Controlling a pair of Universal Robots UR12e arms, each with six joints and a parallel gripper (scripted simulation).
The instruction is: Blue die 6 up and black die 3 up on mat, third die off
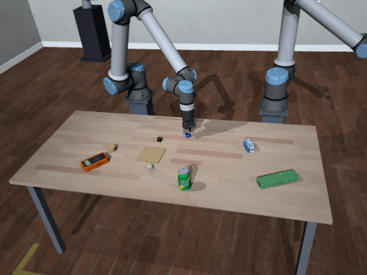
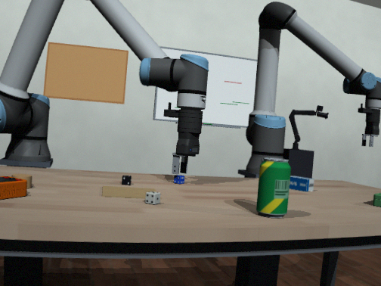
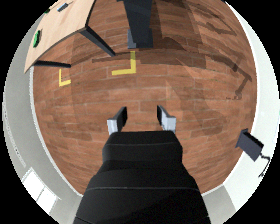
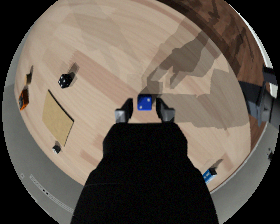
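The right pincer (image 1: 187, 131) (image 2: 180, 172) (image 4: 144, 104) points down over the desk (image 1: 218, 196) (image 2: 170, 230) (image 3: 62, 30) (image 4: 110, 30), its 2 fingers partly spread and holding nothing. Just below lies the blue die (image 1: 188, 135) (image 2: 179, 179) (image 4: 144, 102), on the desk near the far edge, where the 2 arms are mounted, and off the mat; its top number is too small to read surely.

Toward the left edge in the top view, the black die (image 1: 159, 139) (image 2: 126, 180) (image 4: 64, 80) sits off the tan mat (image 1: 151, 155) (image 2: 125, 192) (image 4: 57, 119), between it and the far edge. The white die (image 1: 150, 167) (image 2: 153, 197) (image 4: 56, 149) lies off the mat on the side facing the near edge. A green can (image 1: 184, 179) (image 2: 273, 188) stands upright near the near edge.

A small wooden piece (image 1: 112, 148) (image 2: 27, 181) and an orange meter (image 1: 95, 161) (image 2: 11, 188) (image 4: 23, 100) lie toward the left edge. A blue and white box (image 1: 249, 145) (image 2: 300, 183) (image 4: 209, 175) lies toward the far right corner, and a green block (image 1: 277, 179) (image 3: 36, 39) near the near right corner.

The left pincer (image 2: 367, 145) (image 3: 142, 112) hangs beyond the right edge, over the floor, its 2 fingers wide apart with nothing between them
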